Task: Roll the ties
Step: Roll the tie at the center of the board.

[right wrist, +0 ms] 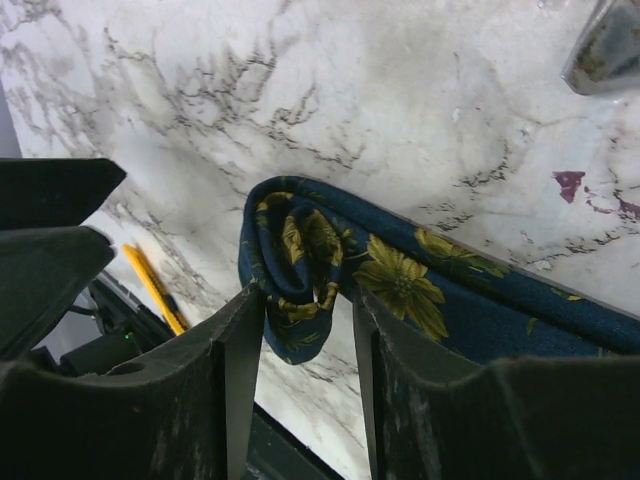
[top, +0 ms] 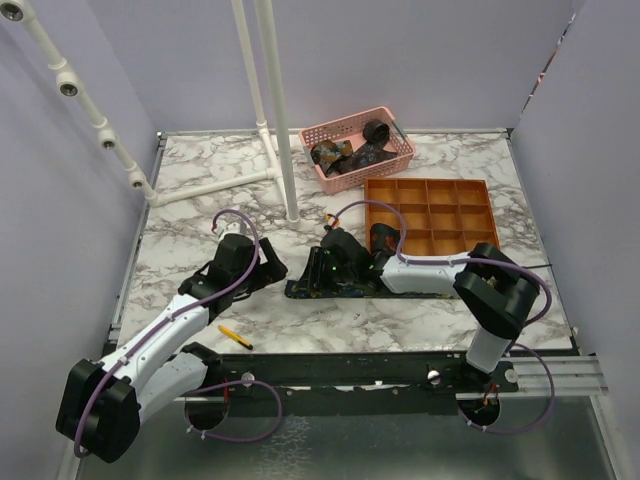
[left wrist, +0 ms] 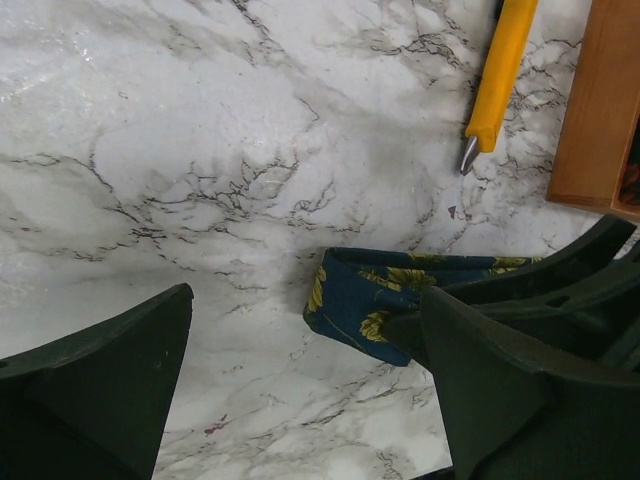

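Navy tie [right wrist: 400, 285], yellow-flowered: flat on marble table [top: 200, 200], one end started into coil. Right gripper [right wrist: 308, 305] closing around coil; left gripper [left wrist: 308, 300] spread wide alongside, empty. Risk: slack pinch or sliding fabric lets coil spring undone. Beyond: orange tray [top: 428, 181], pink basket [top: 318, 130] holding more ties [top: 350, 155].

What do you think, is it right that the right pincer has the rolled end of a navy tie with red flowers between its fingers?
Not quite: the flowers are yellow-green, not red, as the right wrist view shows. The rest holds: the right pincer has the rolled end of the navy tie between its fingers.
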`<state>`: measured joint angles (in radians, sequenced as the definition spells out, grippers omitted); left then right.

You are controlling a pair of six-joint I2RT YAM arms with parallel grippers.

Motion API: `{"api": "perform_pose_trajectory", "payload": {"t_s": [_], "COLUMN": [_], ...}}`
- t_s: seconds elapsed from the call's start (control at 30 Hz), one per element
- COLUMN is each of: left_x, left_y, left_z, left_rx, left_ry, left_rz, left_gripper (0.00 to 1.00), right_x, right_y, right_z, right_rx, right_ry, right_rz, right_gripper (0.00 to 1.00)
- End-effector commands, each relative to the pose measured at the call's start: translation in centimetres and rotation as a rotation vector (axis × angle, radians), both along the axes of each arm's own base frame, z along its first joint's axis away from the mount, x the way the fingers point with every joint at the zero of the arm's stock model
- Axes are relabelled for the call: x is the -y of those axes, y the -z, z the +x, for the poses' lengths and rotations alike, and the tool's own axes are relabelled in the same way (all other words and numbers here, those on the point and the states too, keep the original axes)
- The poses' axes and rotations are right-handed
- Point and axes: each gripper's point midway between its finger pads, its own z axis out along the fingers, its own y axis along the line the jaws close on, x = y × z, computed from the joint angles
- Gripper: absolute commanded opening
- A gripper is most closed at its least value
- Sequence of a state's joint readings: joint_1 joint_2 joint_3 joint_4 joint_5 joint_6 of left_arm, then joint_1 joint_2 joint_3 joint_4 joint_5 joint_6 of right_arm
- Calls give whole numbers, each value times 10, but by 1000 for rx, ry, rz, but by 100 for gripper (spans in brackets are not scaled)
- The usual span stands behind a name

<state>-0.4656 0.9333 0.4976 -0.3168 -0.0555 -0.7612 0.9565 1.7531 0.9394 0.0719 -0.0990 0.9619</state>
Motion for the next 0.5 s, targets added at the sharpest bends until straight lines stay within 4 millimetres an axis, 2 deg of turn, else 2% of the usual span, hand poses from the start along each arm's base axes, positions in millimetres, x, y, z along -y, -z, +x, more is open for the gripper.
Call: {"api": "perform_pose_trajectory", "payload": {"t_s": [0.0,0.23,0.3,0.47], "left_x": [12,21,23,30], "left_y": [-2,12,13,13], "left_z": [2,-6,-8,-11], "left_rx": [17,-21,-18,-8], "left_ry": [32,44,50,67], "left_rz": [-68,-137,-157,-214], "left_gripper": [94,93,92,91], "right_x": [2,7,5,15], "right_y": [18,27,23,29], "right_z": [-8,-7,-5,-4], "right_rx": [-49,-51,-29,-21], "right_ry": [-17,-30,-48,-92], "right_rz": [-46,9,56,126], "right_gripper": [42,29,24,12]}}
